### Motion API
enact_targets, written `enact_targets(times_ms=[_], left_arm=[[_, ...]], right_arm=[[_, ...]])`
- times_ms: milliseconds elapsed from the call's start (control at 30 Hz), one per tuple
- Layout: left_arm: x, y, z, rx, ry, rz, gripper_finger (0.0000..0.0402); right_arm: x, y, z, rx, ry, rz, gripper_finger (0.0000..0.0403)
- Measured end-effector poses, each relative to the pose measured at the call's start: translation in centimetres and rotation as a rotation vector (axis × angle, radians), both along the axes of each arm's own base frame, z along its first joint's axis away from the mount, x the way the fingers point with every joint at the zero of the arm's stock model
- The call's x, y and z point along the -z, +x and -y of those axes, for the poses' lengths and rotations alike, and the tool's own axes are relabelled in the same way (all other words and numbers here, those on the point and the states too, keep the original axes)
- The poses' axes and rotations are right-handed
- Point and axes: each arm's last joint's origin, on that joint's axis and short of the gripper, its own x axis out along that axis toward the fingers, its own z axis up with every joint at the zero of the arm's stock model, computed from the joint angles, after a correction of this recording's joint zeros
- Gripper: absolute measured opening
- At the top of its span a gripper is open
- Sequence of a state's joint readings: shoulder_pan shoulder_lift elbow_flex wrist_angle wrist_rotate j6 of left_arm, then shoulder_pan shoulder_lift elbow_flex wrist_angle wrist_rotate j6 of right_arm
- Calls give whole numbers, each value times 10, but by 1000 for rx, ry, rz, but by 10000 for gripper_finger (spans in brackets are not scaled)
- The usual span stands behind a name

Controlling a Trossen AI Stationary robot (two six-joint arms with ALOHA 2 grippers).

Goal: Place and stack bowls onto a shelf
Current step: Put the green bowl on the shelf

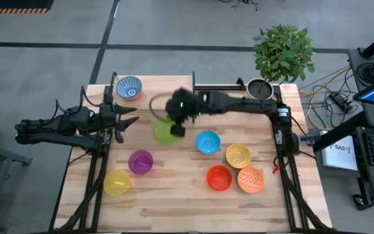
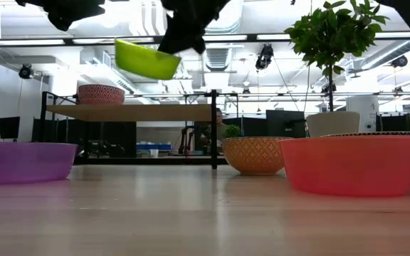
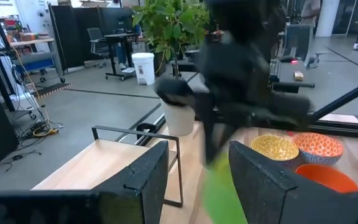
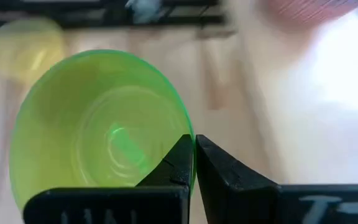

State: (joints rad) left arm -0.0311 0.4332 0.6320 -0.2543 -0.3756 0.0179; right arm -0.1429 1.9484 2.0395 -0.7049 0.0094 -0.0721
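Wooden tabletop point(image 1: 174, 195) below right end effector point(image 4: 192, 163) pinching green bowl point(image 4: 98, 124).

Bowl point(image 1: 129, 86) on shelf point(image 1: 154, 97) — six bowls point(image 1: 218, 177) on table point(image 1: 174, 201).

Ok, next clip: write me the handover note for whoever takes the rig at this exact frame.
Right gripper: fingers shut on the rim of the round lime-green bowl, held in the air, tilted, near the low light-wood shelf.
Left gripper: open, empty, waiting at the table's left side.
Done: blue-white patterned bowl stands on the shelf.
Left: green bowl, plus purple, yellow, light blue, red-orange, speckled yellow, speckled orange on the table.
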Motion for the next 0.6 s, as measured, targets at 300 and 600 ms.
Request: enact_targets(times_ms=[300,600], left_arm=[[-1,-6,0,0,-1,26,152],[0,-6,0,1,-1,23,152]], right_arm=[[-38,-19,83,417,-20,183,8],[-16,-26,126,547,40,154,8]])
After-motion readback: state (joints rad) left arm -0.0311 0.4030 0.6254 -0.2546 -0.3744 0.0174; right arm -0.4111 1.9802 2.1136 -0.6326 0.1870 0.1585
